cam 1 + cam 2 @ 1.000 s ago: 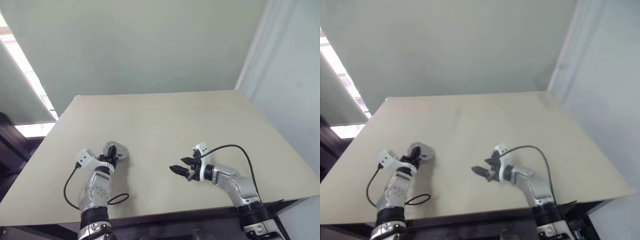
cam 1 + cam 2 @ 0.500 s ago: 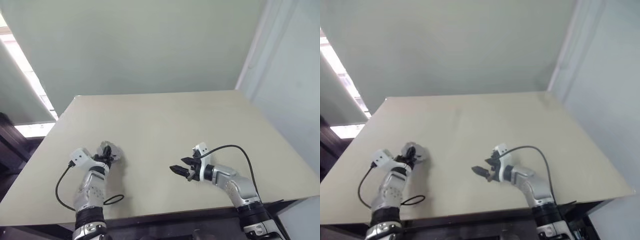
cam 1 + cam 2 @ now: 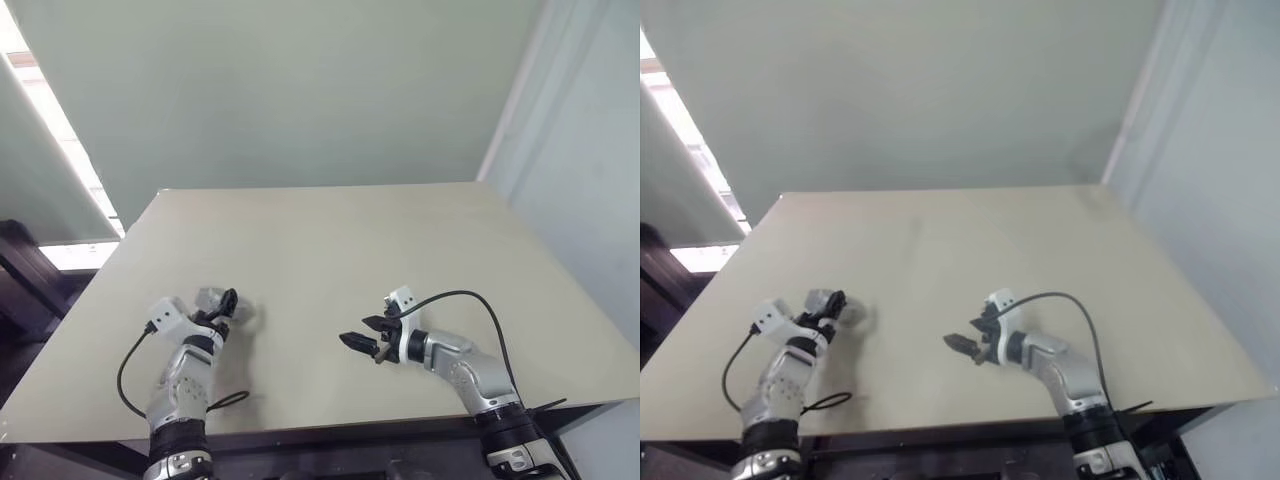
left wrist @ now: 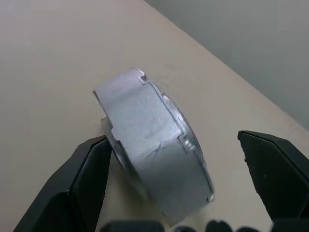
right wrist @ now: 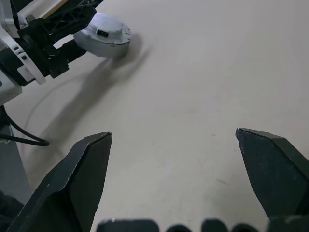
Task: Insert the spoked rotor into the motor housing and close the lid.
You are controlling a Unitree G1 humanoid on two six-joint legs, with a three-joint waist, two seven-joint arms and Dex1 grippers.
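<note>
Pale bench [image 3: 330, 240] under plain green-grey walls, bare but for one grey part near its left front. Left hand [image 4: 181, 179] spread wide around a closed round grey housing [image 4: 154, 150], one finger [image 4: 87, 179] just beside or touching its rim, the other well clear; nothing gripped. Housing tilted in the wrist view, resting on the bench just ahead of that hand [image 3: 222, 305], seen from across as a low grey puck [image 5: 107, 34] with its lid [image 5: 110, 26] down on top. Right hand [image 5: 174, 179] also spread wide, holding nothing, hovering over bare bench well apart from the housing. Contents of the housing hidden: lid appears shut, so rotor presumably inside, though not checkable from outside; no copper windings or spokes on show. Risks, as judged: near finger dragging or tipping the housing on withdrawal if still in contact; lid springing back up if not fully seated; housing sliding toward the left edge if nudged. Task likely at or near its end, with only a clean retreat of the left hand remaining.
</note>
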